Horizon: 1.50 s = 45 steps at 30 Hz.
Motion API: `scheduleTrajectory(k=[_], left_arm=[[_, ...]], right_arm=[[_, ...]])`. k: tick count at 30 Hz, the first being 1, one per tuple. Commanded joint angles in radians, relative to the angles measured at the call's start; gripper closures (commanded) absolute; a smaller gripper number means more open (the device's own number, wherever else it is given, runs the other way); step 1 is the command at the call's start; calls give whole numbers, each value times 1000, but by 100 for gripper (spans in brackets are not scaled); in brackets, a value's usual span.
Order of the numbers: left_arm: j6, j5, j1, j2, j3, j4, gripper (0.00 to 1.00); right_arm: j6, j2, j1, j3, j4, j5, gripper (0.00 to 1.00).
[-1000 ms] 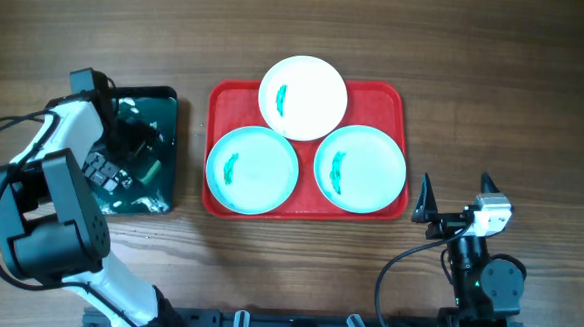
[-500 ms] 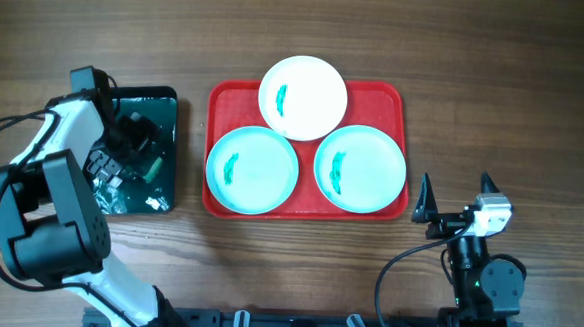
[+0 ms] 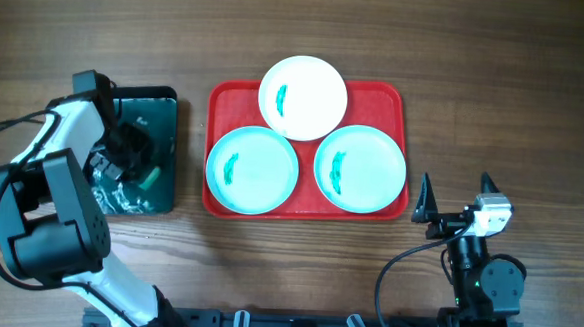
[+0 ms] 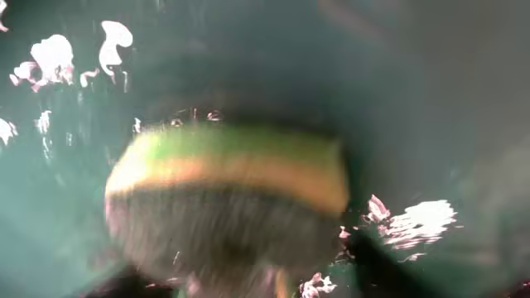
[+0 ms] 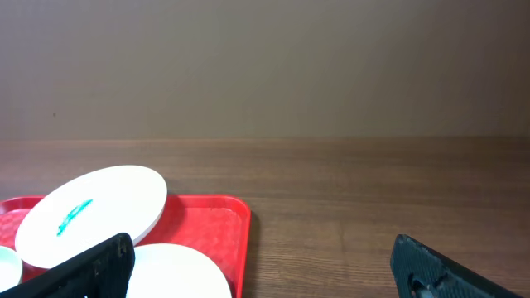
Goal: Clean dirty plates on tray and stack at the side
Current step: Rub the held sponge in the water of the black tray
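Left gripper (image 3: 122, 160) is down inside the small dark green-black tray (image 3: 167, 112), right over a blurred green-and-yellow sponge (image 4: 228, 165); whether it's gripping, can't tell. Right gripper (image 3: 457, 197) sits spread wide near the table edge, apart from the large red rectangular plastic tray (image 3: 390, 101). On that tray are the left pale aqua round plate (image 3: 253, 168), the right pale aqua round plate (image 3: 360, 167), and the white round plate (image 3: 302, 97) overlapping both at the far rim, each smeared green.
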Motion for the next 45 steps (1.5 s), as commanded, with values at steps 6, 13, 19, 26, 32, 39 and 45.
scheduleTrajectory(k=[6, 13, 19, 26, 32, 39, 45], left_arm=[[-2, -149, 3, 25, -14, 136, 30], [-2, -64, 3, 25, -14, 72, 0], [-2, 144, 3, 25, -14, -105, 0], [-2, 142, 3, 25, -14, -113, 96], [-2, -54, 3, 25, -14, -12, 0], [-2, -89, 3, 25, -14, 44, 28], [-2, -88, 3, 23, -13, 39, 96]], right_arm=[[-12, -3, -2, -1, 6, 16, 0], [-12, -3, -2, -1, 6, 16, 0], [-12, -3, -2, -1, 6, 16, 0], [-12, -3, -2, -1, 6, 16, 0], [-12, -3, -2, -1, 6, 16, 0], [-12, -3, -2, -1, 6, 16, 0], [-12, -3, -2, -1, 6, 16, 0]])
